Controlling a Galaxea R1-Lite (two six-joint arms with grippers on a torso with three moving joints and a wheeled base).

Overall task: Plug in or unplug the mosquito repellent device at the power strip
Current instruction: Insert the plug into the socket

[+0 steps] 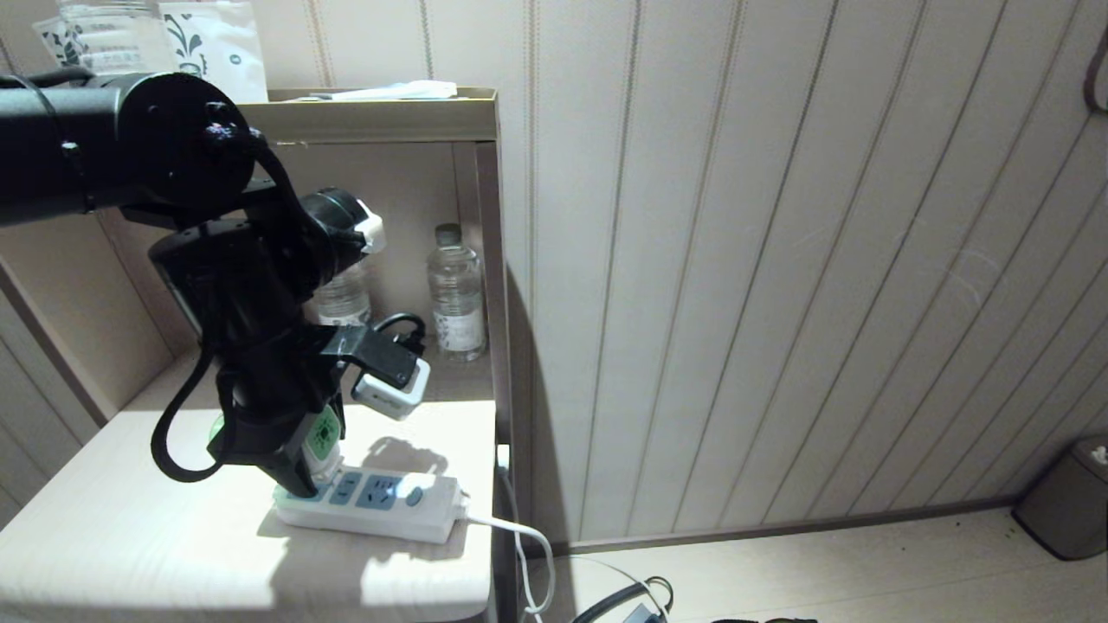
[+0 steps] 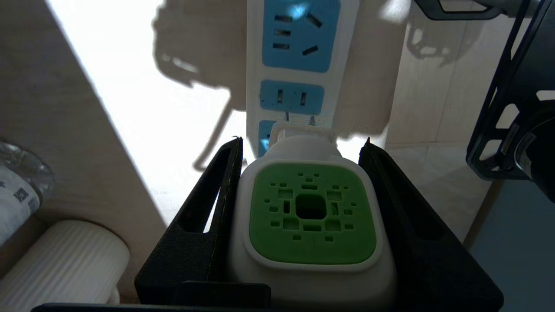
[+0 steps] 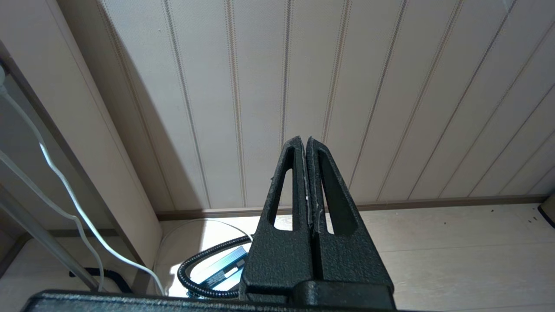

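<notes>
The mosquito repellent device has a white rounded-square head with a green perforated centre. My left gripper is shut on it, one black finger against each side of the head. In the head view the device stands at the left end of the power strip, under my left gripper. Its plug end meets the end socket of the power strip, and two metal prongs still show there. My right gripper hangs low beside the stand, shut on nothing.
Two clear water bottles stand at the back of the shelf, and a white ribbed mug is close by. The strip's white cable drops over the shelf's right edge. A grey bin sits on the floor.
</notes>
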